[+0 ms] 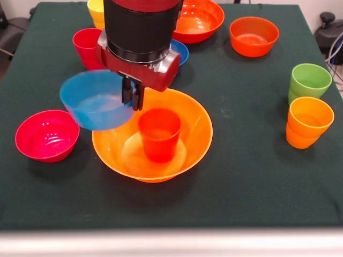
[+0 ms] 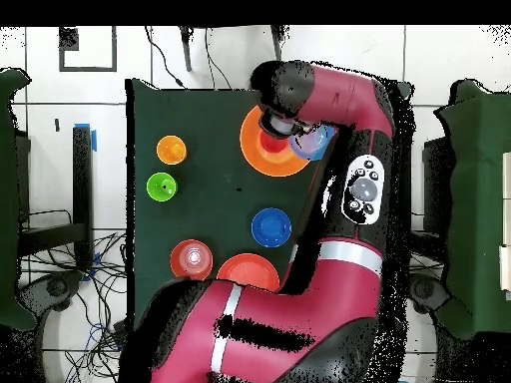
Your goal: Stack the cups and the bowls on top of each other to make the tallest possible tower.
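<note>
Claw (image 1: 132,96), left of frame centre, pinches the light blue bowl (image 1: 96,101) by its thin, slick rim; light, rigid plastic.

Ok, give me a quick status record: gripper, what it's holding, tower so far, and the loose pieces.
gripper: shut on light blue bowl, jaws pinching its rim
light blue bowl: held tilted in the air, beside the red-orange cup
tower: red-orange cup upright inside large orange bowl
loose cups: green cup, orange cup, crimson cup, yellow cup
loose bowls: magenta bowl, dark blue bowl, two more at the far side
</note>
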`<state>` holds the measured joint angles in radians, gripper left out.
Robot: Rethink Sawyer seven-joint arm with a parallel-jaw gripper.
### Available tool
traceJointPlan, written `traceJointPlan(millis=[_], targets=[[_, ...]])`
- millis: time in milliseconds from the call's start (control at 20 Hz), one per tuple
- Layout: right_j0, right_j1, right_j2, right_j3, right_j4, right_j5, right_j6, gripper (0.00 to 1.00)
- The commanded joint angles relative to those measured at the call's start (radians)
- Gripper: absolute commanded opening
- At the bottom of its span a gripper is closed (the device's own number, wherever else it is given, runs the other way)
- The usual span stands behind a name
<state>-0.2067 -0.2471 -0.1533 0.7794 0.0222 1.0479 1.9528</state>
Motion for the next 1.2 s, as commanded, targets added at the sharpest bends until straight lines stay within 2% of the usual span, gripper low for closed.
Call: traceJointPlan(millis=[50, 500, 1200], targets=[[-0.010, -0.025, 0.058, 0.090, -0.016, -0.061, 0.042, 0.00], [-0.008, -0.031, 0.053, 0.087, -0.019, -0.035, 0.039, 0.00], [0.038, -0.045, 0.021, 0.082, -0.018, 0.027, 0.083, 0.00]])
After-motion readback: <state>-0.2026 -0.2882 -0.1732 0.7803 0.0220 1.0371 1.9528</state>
